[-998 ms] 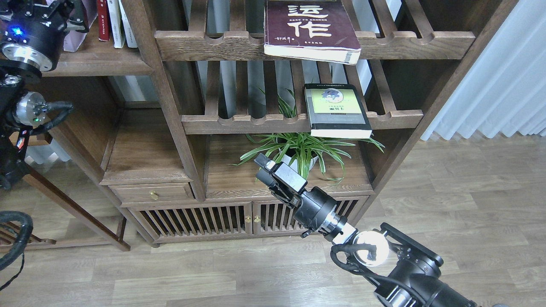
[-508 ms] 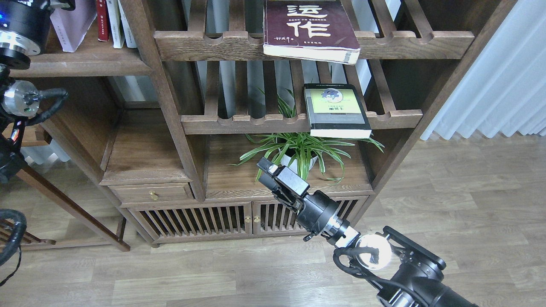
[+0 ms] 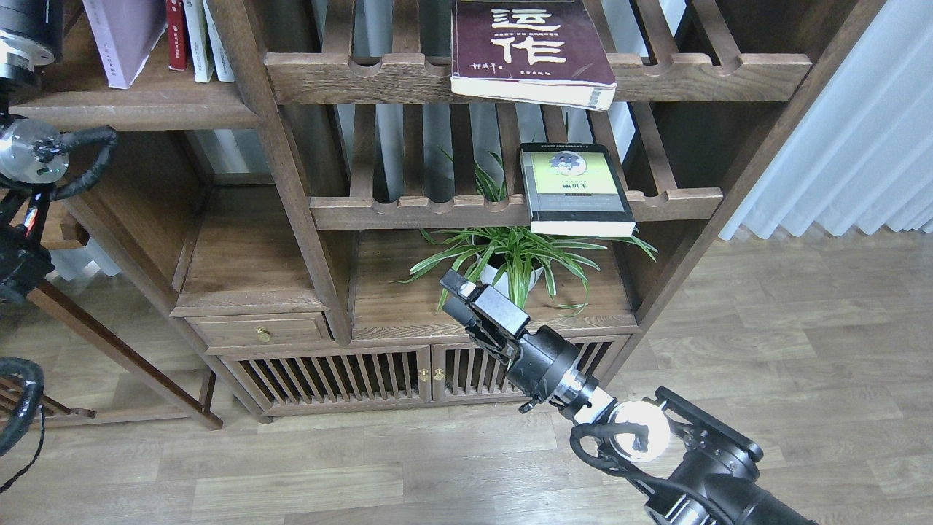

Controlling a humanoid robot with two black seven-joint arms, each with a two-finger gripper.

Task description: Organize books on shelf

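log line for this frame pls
phase: shelving | lavender book upright on plank shelf | maroon book, yellow-green book flat on racks | left gripper: mostly out of view | right gripper: empty

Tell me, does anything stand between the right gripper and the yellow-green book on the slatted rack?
Yes, probably. The potted plant rises between the right gripper and the yellow-green book, and the rack's front rail runs beside the book.

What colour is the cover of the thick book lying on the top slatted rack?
Maroon with big white Chinese characters, seen best in the head view.
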